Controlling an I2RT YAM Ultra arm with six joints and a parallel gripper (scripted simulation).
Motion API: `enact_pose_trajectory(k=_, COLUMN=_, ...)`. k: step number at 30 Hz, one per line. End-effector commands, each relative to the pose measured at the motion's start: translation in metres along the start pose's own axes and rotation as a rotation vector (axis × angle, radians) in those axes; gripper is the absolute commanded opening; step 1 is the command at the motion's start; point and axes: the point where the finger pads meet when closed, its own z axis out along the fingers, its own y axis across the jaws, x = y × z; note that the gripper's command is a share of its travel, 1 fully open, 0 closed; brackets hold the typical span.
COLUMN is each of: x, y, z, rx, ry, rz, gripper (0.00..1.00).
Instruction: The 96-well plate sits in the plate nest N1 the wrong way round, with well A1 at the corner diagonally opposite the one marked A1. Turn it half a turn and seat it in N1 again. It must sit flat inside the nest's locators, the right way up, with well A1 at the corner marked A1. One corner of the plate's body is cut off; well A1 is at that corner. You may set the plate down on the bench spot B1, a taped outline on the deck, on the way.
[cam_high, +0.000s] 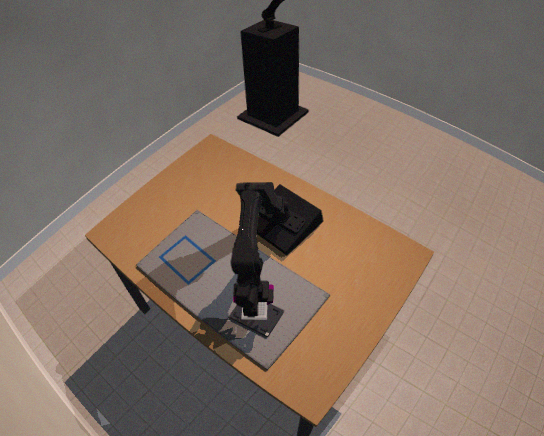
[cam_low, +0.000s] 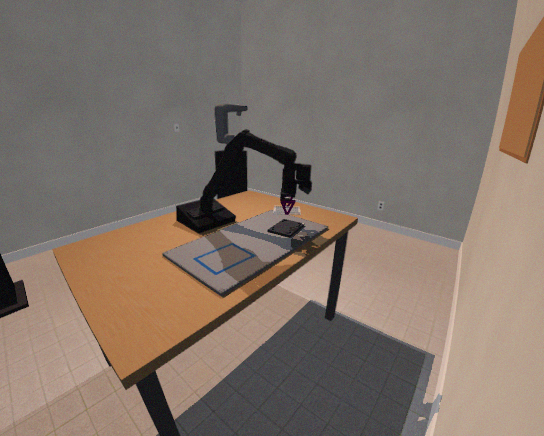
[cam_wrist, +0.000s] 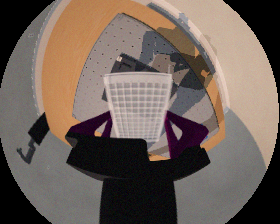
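1. Surface: 1 wooden desk (cam_low: 125, 300), tiled floor, grey walls.
2. 1 grey deck (cam_high: 300, 300); 1 blue outline B1 (cam_high: 187, 259); 1 nest N1 (cam_low: 286, 228) near the desk's edge.
3. 1 gripper (cam_low: 287, 204), fingers clamped on 1 plate (cam_wrist: 138, 106), raised above N1.

Grey walls (cam_low: 125, 75), beige tiled floor (cam_high: 450, 175), wooden table (cam_low: 115, 295), black pedestal (cam_high: 270, 70).

My base (cam_high: 306, 223) on the worktop (cam_high: 380, 260) behind the deck (cam_high: 300, 300); B1 outline (cam_high: 187, 259) at the deck's left, nest N1 (cam_high: 270, 325) at its right; plate (cam_high: 256, 311) in my end effector (cam_high: 255, 307), above N1; pedestal (cam_high: 272, 75) on the floor beyond the worktop
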Motion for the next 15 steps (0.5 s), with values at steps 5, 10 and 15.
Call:
enact_pose_trajectory(k=5, x=-0.0078, y=-0.0047, z=-0.0144, rx=0.016, ry=-0.036, rz=-0.291, gripper=0.00)
enact_pose_trajectory(k=10, x=-0.0082, y=-0.0041, z=-0.0156, rx=0.021, ry=-0.039, rz=-0.458, gripper=0.00)
enact_pose_trajectory(k=15, x=-0.0084, y=-0.0037, z=-0.0164, rx=0.023, ry=-0.040, rz=-0.559, gripper=0.00)
